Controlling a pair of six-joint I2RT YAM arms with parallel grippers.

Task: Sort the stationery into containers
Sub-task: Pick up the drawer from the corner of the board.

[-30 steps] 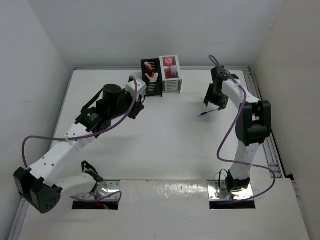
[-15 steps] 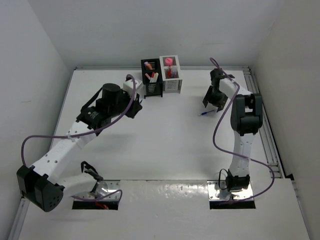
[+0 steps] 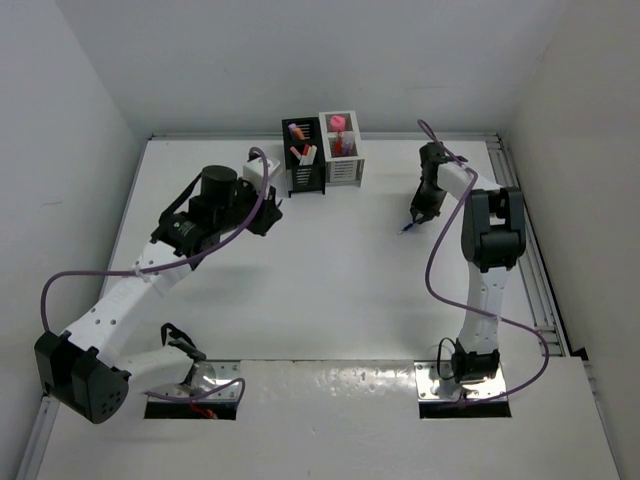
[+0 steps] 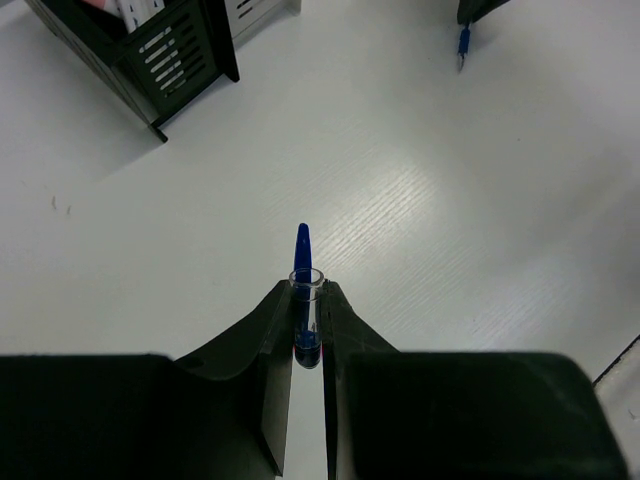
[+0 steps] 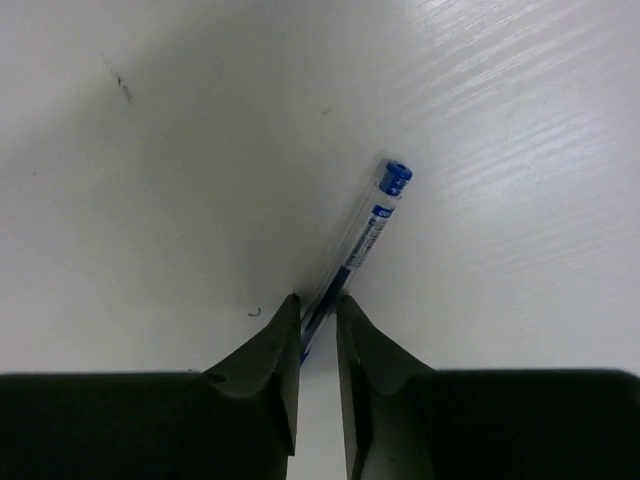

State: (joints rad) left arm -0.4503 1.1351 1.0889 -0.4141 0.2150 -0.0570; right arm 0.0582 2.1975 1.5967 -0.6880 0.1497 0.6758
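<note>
The black container point(image 3: 304, 165) and the white container point(image 3: 342, 155) stand joined at the back middle, with pink, orange and white stationery inside. My left gripper point(image 3: 268, 203) is just left of the black container point(image 4: 175, 55). It is shut on a clear blue pen point(image 4: 304, 290) that points forward above the table. My right gripper point(image 3: 419, 213) is down at the table on the right. Its jaws pinch the near end of a second blue pen point(image 5: 362, 240), which lies on the table point(image 3: 408, 228). That pen also shows in the left wrist view point(image 4: 463, 45).
The white table point(image 3: 330, 270) has walls at the back and on both sides, and a metal rail point(image 3: 525, 240) along its right edge. Purple cables point(image 3: 445, 270) loop off both arms. A corner of the white container point(image 4: 262, 8) shows in the left wrist view.
My right gripper has turned and come down onto the blue pen on the table. My left gripper has shifted slightly left, still holding its pen.
</note>
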